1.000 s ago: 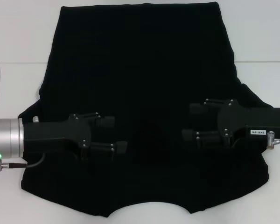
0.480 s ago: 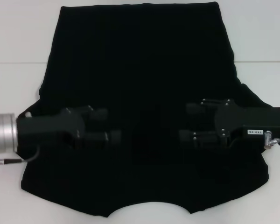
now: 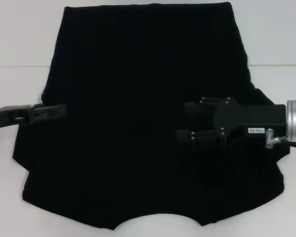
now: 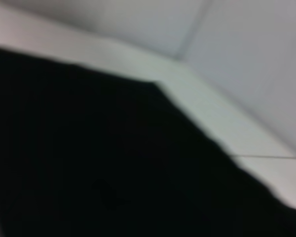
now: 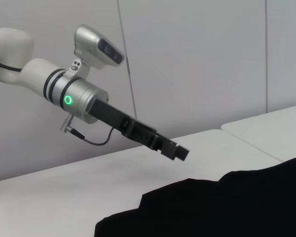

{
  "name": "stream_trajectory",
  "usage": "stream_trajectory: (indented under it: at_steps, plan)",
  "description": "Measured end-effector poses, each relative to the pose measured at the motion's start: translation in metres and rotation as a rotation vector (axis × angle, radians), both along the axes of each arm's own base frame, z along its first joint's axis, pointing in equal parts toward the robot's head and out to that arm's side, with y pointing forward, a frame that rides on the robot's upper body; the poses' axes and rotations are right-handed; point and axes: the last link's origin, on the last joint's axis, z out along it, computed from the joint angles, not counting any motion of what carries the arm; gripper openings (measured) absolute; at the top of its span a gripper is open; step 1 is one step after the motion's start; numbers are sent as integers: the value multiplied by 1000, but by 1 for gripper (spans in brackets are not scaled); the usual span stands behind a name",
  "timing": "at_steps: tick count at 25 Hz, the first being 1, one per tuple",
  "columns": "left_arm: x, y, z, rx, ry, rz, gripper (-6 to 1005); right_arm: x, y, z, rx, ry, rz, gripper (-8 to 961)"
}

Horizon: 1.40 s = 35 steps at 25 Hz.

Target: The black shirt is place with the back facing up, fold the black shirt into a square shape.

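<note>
The black shirt [image 3: 143, 113] lies spread flat across the middle of your white table [image 3: 19, 44], filling most of the head view from 12 o'clock down to 6 o'clock. Its straight hem sits at the far edge, and the curved neckline dips at the near edge around 6 o'clock, with the short sleeves flaring out toward 4 and 8 o'clock. You can see a faint seam line running across the table surface behind the cloth, and in the right wrist view a plain pale wall [image 5: 197, 59] with vertical panel joints stands behind the table.

At 3 o'clock your right gripper [image 3: 187, 121] reaches in over the shirt's right side, its two black fingers [image 3: 193, 106] parted with a clear gap between them and nothing held. You cannot tell whether they touch the cloth or hover above it.

At 9 o'clock your left gripper [image 3: 61, 109] shows edge-on at the shirt's left margin, near the sleeve; in the right wrist view it [image 5: 180, 153] hangs tilted downward above the table, apart from the cloth. You cannot tell from these views how far its fingers are spread, and nothing is seen in its grasp. The left wrist view shows only blurred black cloth [image 4: 89, 163] against the white table [image 4: 197, 94].
</note>
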Motion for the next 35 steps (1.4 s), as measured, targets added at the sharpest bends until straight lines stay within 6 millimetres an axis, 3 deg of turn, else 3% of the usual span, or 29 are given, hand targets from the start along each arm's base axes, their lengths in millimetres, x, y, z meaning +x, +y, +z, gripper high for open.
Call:
stream_trajectory:
  at_steps: [7, 12, 35]
  plan:
    - [-18, -2, 23, -29, 146, 201, 905, -12, 5, -8, -4, -4, 13, 854]
    - [-23, 4, 28, -47, 210, 328, 904, -14, 7, -12, -1, -12, 15, 854]
    - [-29, 8, 0, -100, 216, 428, 902, -12, 7, -8, 13, -13, 10, 854]
